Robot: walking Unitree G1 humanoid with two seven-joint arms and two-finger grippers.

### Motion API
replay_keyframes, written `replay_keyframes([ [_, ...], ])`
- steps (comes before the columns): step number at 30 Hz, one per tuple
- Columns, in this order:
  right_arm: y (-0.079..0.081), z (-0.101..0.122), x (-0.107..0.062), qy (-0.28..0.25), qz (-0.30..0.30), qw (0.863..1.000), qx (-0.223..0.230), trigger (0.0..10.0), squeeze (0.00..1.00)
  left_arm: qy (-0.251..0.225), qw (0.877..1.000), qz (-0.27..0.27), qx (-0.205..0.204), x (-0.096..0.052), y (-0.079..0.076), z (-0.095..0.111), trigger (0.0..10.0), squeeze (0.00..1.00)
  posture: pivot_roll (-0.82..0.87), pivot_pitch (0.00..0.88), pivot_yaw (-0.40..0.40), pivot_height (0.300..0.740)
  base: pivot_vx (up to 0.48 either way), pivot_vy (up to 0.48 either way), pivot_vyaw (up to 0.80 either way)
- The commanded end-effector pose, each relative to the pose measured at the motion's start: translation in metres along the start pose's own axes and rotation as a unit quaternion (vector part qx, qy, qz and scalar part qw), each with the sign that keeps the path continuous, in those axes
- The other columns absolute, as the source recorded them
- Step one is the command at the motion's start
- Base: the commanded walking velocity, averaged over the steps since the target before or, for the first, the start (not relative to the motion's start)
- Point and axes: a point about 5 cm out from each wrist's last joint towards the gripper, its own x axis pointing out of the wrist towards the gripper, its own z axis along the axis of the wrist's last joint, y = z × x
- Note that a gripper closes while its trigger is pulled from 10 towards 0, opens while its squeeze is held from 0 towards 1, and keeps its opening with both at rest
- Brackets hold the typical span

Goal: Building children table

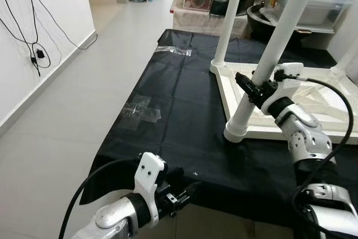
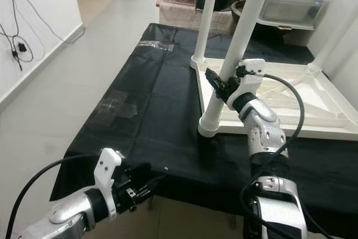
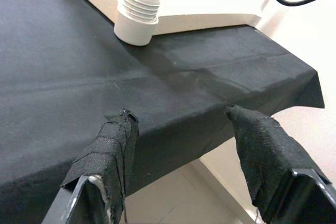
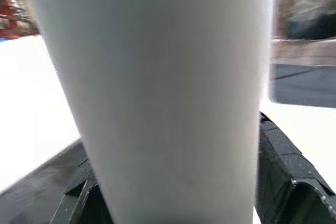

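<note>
A black cloth (image 1: 179,110) is spread over a table. On it the white children's tabletop (image 1: 313,110) is laid upside down. A white table leg (image 1: 268,60) is seated in its near corner socket and is clamped by the right gripper (image 1: 254,88). The left gripper (image 3: 178,145), fingers spread, is held apparently just above the cloth's near edge.
</note>
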Motion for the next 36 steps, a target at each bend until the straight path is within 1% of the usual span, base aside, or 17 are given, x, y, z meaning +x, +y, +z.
replay_keyframes([
  [1,-0.001,0.0,0.002,0.013,0.05,0.998,0.022,10.0,0.0,0.004,1.0,-0.002,0.006,-0.002,-0.002,0.0,10.0,0.0,0.22,0.083,-0.092,0.74,0.0,0.0,0.0],
  [2,0.001,0.0,0.004,0.021,0.096,0.995,0.033,10.0,0.0,0.003,1.0,-0.001,0.006,-0.002,-0.002,0.0,10.0,0.0,0.23,0.088,-0.095,0.74,0.0,0.0,0.0],
  [7,0.005,0.0,0.007,0.034,0.157,0.986,0.045,10.0,0.0,0.003,1.0,-0.001,0.007,-0.003,-0.003,0.001,10.0,0.0,0.23,0.087,-0.097,0.74,0.0,0.0,0.0],
  [8,0.012,0.0,0.009,0.053,0.228,0.97,0.058,10.0,0.0,0.003,1.0,0.001,0.008,-0.004,-0.003,0.001,10.0,0.0,0.24,0.086,-0.101,0.74,0.0,0.0,0.0],
  [10,0.012,0.0,0.009,0.053,0.228,0.97,0.058,10.0,0.0,0.003,1.0,0.001,0.008,-0.004,-0.003,0.001,10.0,0.0,0.24,0.086,-0.101,0.74,0.0,0.0,0.0],
  [14,0.032,-0.004,0.01,0.107,0.352,0.928,0.05,10.0,0.0,0.002,1.0,0.005,0.01,-0.007,-0.002,0.002,10.0,0.0,0.26,0.077,-0.111,0.74,0.0,0.0,0.0],
  [19,0.043,0.001,0.01,0.11,0.423,0.898,0.043,10.0,0.0,0.002,1.0,0.005,0.01,-0.007,-0.002,0.001,10.0,0.0,0.26,0.068,-0.113,0.74,0.0,0.0,0.0],
  [22,0.045,0.002,0.01,0.109,0.439,0.891,0.04,10.0,0.0,0.002,1.0,0.004,0.01,-0.007,-0.003,0.001,10.0,0.0,0.26,0.068,-0.113,0.74,0.0,0.0,0.0],
  [23,0.052,0.005,0.008,0.105,0.471,0.875,0.033,10.0,0.0,0.002,1.0,0.002,0.011,-0.006,-0.003,0.001,10.0,0.0,0.26,0.057,-0.11,0.74,0.0,0.0,0.0],
  [24,0.052,0.005,0.008,0.105,0.471,0.875,0.033,10.0,0.0,0.002,1.0,0.002,0.011,-0.006,-0.003,0.001,10.0,0.0,0.26,0.057,-0.11,0.74,0.0,0.0,0.0],
  [25,0.06,0.008,0.003,0.1,0.507,0.856,0.022,10.0,0.0,0.001,1.0,-0.001,0.011,-0.005,-0.003,0.001,10.0,0.0,0.26,0.047,-0.107,0.74,0.0,0.0,0.0],
  [26,0.06,0.008,0.003,0.1,0.507,0.856,0.022,10.0,0.0,0.001,1.0,-0.001,0.011,-0.005,-0.003,0.001,10.0,0.0,0.26,0.047,-0.107,0.74,0.0,0.0,0.0],
  [30,0.075,0.01,-0.005,0.095,0.556,0.826,0.006,10.0,0.0,0.001,1.0,-0.006,0.011,-0.003,-0.003,0.001,10.0,0.0,0.25,0.038,-0.102,0.74,0.0,0.0,0.0],
  [31,0.082,0.008,-0.008,0.093,0.567,0.819,-0.001,3.7,0.0,0.0,1.0,-0.008,0.011,-0.002,-0.003,0.001,10.0,0.0,0.25,0.034,-0.1,0.74,0.0,0.0,0.0],
  [32,0.082,0.008,-0.008,0.093,0.567,0.819,-0.001,3.7,0.0,0.0,1.0,-0.008,0.011,-0.002,-0.003,0.001,10.0,0.0,0.25,0.034,-0.1,0.74,0.0,0.0,0.0],
  [33,0.087,0.004,-0.01,0.09,0.565,0.82,-0.003,0.0,0.0,0.0,1.0,-0.01,0.012,-0.001,-0.003,0.001,10.0,0.0,0.25,0.024,-0.098,0.74,0.0,0.0,0.0],
  [36,0.089,-0.004,-0.012,0.086,0.545,0.834,-0.003,0.0,0.0,-0.001,1.0,-0.012,0.013,0.001,-0.003,0.001,10.0,0.0,0.25,0.007,-0.098,0.74,0.0,0.0,0.0],
])
